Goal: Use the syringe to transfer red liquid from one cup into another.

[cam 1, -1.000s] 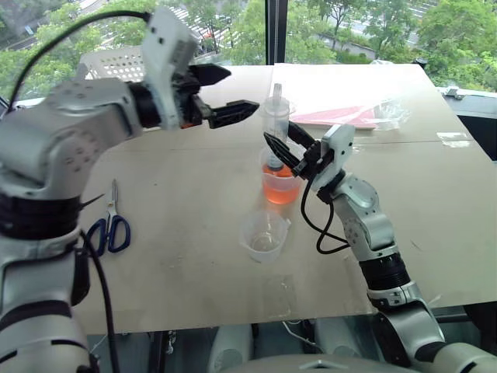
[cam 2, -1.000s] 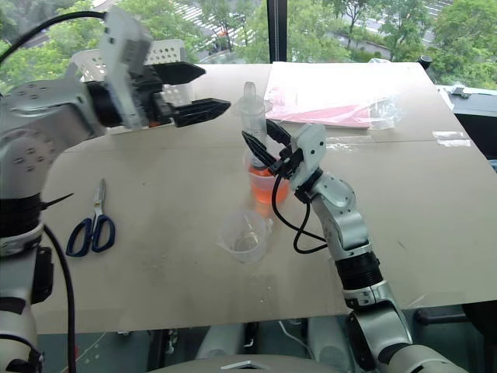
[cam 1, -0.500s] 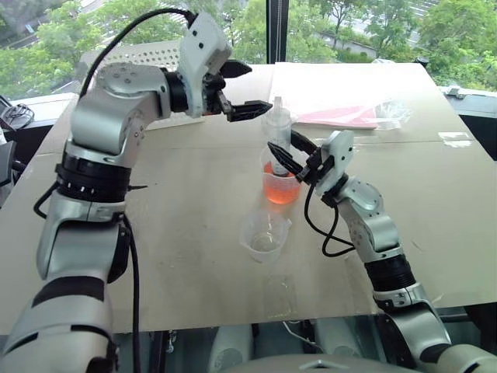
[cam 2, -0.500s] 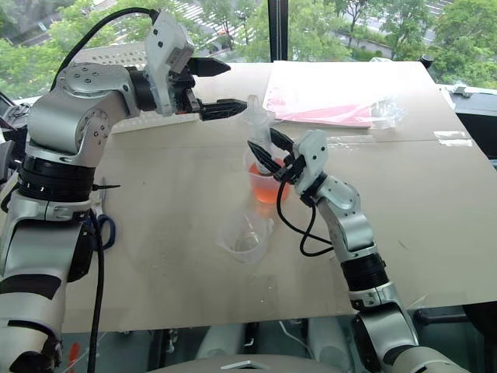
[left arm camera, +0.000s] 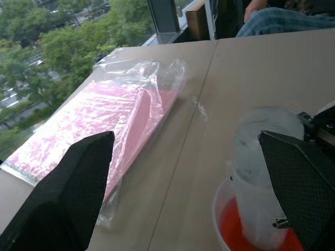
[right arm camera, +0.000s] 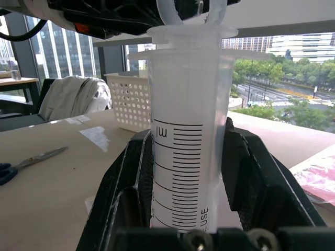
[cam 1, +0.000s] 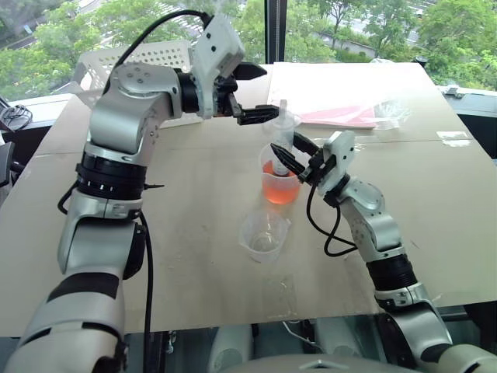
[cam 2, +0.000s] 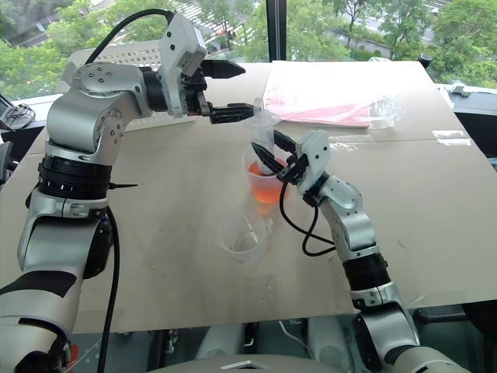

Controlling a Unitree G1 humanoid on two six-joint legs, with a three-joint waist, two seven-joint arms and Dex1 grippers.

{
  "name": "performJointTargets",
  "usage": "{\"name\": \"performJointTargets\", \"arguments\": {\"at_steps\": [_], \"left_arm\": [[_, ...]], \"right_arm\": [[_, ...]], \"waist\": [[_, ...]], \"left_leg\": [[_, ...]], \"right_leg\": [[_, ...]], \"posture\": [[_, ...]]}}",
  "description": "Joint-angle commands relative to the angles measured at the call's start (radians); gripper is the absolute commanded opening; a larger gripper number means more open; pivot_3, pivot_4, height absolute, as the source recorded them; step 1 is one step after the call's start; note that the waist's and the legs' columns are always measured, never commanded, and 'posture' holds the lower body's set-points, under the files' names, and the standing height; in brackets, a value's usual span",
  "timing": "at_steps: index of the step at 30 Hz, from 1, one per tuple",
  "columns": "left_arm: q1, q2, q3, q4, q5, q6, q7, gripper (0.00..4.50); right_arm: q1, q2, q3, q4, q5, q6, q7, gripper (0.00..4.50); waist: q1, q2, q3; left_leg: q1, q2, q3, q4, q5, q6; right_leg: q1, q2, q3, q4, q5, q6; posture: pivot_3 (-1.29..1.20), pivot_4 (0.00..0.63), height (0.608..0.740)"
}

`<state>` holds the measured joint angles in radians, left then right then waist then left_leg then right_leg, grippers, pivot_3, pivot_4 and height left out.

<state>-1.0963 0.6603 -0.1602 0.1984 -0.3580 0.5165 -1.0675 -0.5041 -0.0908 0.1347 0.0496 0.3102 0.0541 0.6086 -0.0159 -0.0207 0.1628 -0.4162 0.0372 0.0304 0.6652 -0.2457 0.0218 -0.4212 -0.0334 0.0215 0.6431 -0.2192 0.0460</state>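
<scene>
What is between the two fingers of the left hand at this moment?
In the left wrist view, the top of the syringe stands beside one finger; behind lie bare table and the pink packet.

Right gripper (cam 2: 269, 155) clamping upright syringe (cam 2: 262, 140) in taller cup (cam 2: 266, 180), left gripper (cam 2: 233, 92) spread above

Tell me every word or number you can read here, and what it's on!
"ml": on the syringe, printed upside down atop its scale lines.
"USE": on the syringe, sideways, lower down; any text before it is hidden.
The scale lines carry no readable numbers.
</scene>
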Motion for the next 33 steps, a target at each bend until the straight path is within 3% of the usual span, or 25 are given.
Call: {"name": "performJointTargets", "arguments": {"at_steps": [1,8,11,18,19,33], "left_arm": [[-0.033,0.002,0.042,-0.032,-0.019,-0.009,-0.037,4.5],[-0.048,-0.021,0.047,0.019,0.01,-0.048,-0.051,4.5],[-0.06,-0.062,0.039,0.049,0.017,-0.078,-0.061,3.71],[-0.065,-0.12,0.036,0.091,0.045,-0.13,-0.079,0.42],[-0.066,-0.124,0.039,0.091,0.046,-0.132,-0.077,0.11],[-0.13,-0.134,0.084,0.157,0.061,-0.157,-0.024,0.0]], "right_arm": [[-0.024,0.005,-0.012,-0.034,0.021,0.014,0.008,1.44],[-0.02,-0.008,0.0,-0.051,0.023,0.023,0.035,1.44],[-0.021,-0.015,0.004,-0.052,0.018,0.026,0.043,1.44],[-0.023,-0.025,0.003,-0.049,0.011,0.041,0.046,1.44],[-0.023,-0.026,0.003,-0.05,0.01,0.043,0.047,1.44],[0.008,-0.032,0.04,-0.074,0.004,0.074,0.075,1.44]], "waist": [[0.0,0.0,0.0],[0.0,0.0,0.0],[0.003,0.0,0.0],[0.001,0.0,0.0],[0.001,0.0,0.0],[0.001,0.0,0.0]], "left_leg": [[0.0,0.0,0.0,0.0,0.0,0.0],[0.0,0.0,0.0,0.0,0.0,0.0],[0.0,0.0,0.0,0.001,0.0,0.0],[0.0,0.0,0.0,0.001,0.0,0.0],[0.0,0.0,0.0,0.001,0.0,0.0],[0.0,0.0,0.0,0.002,0.0,0.0]], "right_leg": [[0.0,0.0,0.0,0.0,0.0,0.0],[0.0,0.0,0.0,0.0,0.0,0.0],[0.0,0.0,0.0,0.0,0.0,0.0],[0.0,0.0,0.0,0.001,0.0,0.0],[0.0,0.0,0.0,0.001,0.0,0.0],[0.0,0.0,0.0,0.001,0.0,0.0]], "posture": [[0.0,0.15,0.74],[0.0,0.15,0.74],[0.0,0.15,0.74],[0.0,0.15,0.74],[0.0,0.15,0.74],[0.0,0.15,0.74]]}}
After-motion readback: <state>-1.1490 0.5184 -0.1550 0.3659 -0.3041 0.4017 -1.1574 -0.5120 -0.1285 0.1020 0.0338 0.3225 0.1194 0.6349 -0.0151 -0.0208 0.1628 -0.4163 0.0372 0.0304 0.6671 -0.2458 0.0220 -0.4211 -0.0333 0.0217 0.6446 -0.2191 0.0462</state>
